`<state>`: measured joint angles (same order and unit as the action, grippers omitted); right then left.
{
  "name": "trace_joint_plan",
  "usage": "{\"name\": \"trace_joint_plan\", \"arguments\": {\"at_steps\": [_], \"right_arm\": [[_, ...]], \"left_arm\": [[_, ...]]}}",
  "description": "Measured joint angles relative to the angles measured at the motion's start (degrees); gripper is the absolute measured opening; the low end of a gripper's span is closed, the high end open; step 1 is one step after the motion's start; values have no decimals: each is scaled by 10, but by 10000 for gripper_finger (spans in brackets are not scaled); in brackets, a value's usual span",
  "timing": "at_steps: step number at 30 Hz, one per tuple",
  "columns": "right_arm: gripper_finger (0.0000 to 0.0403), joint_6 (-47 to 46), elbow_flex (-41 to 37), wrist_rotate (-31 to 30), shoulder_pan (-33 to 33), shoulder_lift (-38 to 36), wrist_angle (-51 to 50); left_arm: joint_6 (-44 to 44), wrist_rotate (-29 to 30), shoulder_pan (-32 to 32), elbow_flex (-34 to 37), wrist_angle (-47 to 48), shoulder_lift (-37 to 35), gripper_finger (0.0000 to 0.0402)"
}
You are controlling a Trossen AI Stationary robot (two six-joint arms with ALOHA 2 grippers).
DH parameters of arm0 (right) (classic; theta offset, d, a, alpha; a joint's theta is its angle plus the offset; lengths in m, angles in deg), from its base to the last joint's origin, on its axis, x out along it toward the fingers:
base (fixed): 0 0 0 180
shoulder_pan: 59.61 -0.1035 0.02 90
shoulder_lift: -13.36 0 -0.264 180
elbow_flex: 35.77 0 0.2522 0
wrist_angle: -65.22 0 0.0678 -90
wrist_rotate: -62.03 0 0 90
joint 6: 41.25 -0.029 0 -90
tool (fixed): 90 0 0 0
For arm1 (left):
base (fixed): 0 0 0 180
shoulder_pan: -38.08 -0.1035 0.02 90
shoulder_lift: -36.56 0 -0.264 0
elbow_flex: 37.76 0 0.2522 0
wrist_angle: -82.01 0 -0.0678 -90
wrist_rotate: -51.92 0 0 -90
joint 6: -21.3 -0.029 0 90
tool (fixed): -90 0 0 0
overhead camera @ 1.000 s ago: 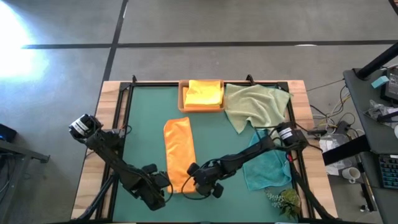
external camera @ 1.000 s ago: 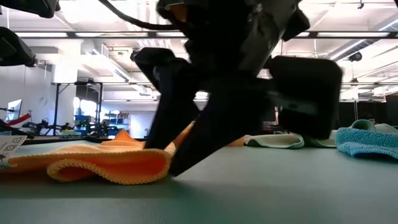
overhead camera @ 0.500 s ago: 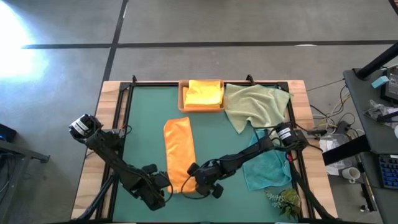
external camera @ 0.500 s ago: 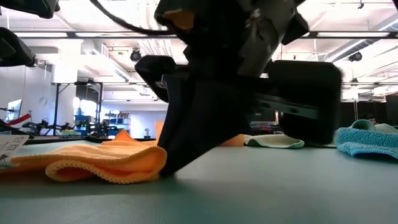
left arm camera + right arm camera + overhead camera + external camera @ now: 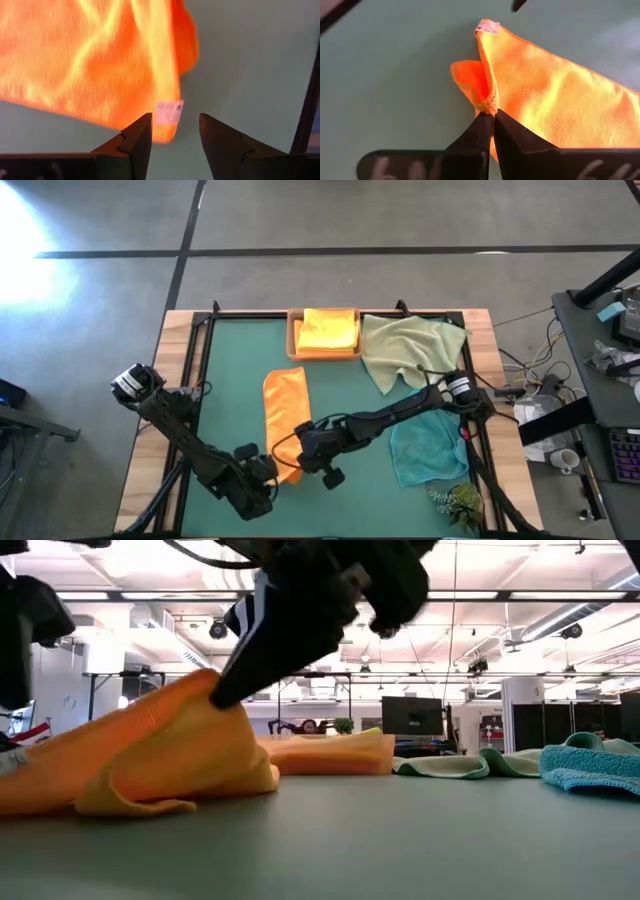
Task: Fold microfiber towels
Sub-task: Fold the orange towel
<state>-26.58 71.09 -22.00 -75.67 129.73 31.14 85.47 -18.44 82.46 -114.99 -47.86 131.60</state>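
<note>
Right wrist view: orange towel (image 5: 555, 100), soft, limp plush, pinched at its stitched near corner by right gripper (image 5: 492, 116), clamped tight. Lies mid-counter (image 5: 230, 380) as a long folded strip; light, drapes freely, best taken by corners. Left gripper (image 5: 174, 131) spread apart, empty, just beside the tagged corner.

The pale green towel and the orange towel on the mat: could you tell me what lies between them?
In the high view, only bare table mat separates the pale green towel from the orange towel; the right arm crosses nearer the front.
</note>
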Motion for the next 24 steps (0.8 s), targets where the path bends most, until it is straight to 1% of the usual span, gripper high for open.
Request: {"name": "trace_joint_plan", "arguments": {"at_steps": [3,6,11,16,18,24], "right_arm": [[9,-44,25,-1,2,0,-21],[9,-78,47,-14,5,0,-32],[9,-92,78,-43,9,0,-63],[8,-120,81,-46,19,1,-70],[8,-135,80,-46,25,3,-70],[8,-154,80,-45,36,15,-70]], "left_arm": [[0,25,0,-1,-22,0,148],[1,48,0,0,-54,0,148],[1,80,0,-2,-65,0,148],[29,123,-1,-11,-66,0,148],[30,133,-1,-14,-64,0,148],[30,190,-12,-18,-62,1,147]]}}
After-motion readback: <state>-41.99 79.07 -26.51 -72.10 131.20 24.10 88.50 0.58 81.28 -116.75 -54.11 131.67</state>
